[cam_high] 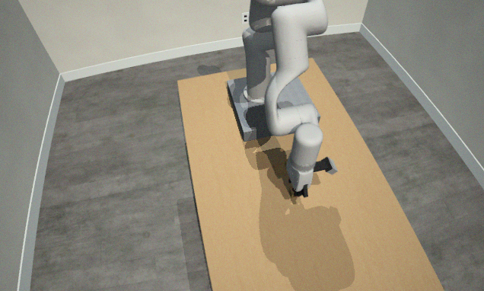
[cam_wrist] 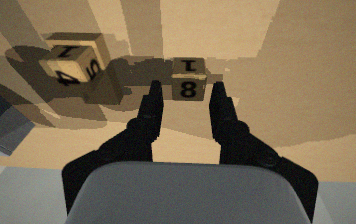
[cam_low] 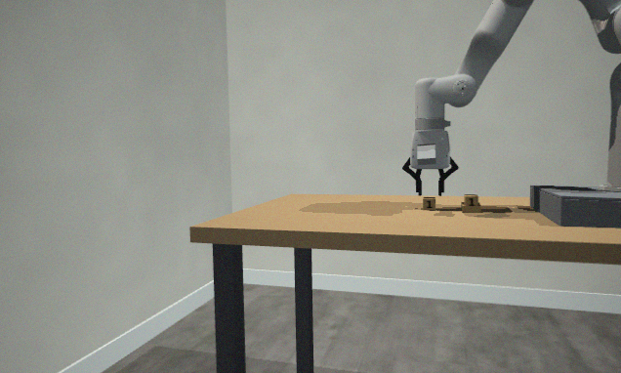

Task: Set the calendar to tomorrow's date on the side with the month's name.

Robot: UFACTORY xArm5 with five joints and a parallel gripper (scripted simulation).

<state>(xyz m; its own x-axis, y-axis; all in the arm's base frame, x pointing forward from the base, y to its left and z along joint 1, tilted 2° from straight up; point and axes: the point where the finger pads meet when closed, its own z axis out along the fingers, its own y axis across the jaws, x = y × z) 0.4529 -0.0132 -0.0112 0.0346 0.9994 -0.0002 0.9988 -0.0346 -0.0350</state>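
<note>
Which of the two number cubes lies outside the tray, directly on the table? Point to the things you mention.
The cube (cam_low: 429,204) (cam_wrist: 188,79) showing 1 and 8, below the jaws; the other (cam_low: 471,200) (cam_wrist: 70,65) is at the tray.

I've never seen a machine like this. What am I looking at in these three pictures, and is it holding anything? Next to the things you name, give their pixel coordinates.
This is a single jointed robot arm (cam_high: 291,37) (cam_low: 498,35), fixed at the table's end. One picture looks down from above, one from the side, and one from the arm's wrist, past its own fingers.

The hand (cam_high: 300,193) (cam_low: 430,191) (cam_wrist: 186,93) has two black fingers. They stand apart and hold nothing.

Below them, a numbered cube (cam_low: 429,204) (cam_wrist: 188,80) rests on the wooden table (cam_high: 224,216) (cam_low: 342,228). Its visible faces read 1 and 8. Nearby, a second numbered cube (cam_low: 471,200) (cam_wrist: 70,65) sits at a wooden tray (cam_low: 471,209) (cam_wrist: 104,90).
</note>
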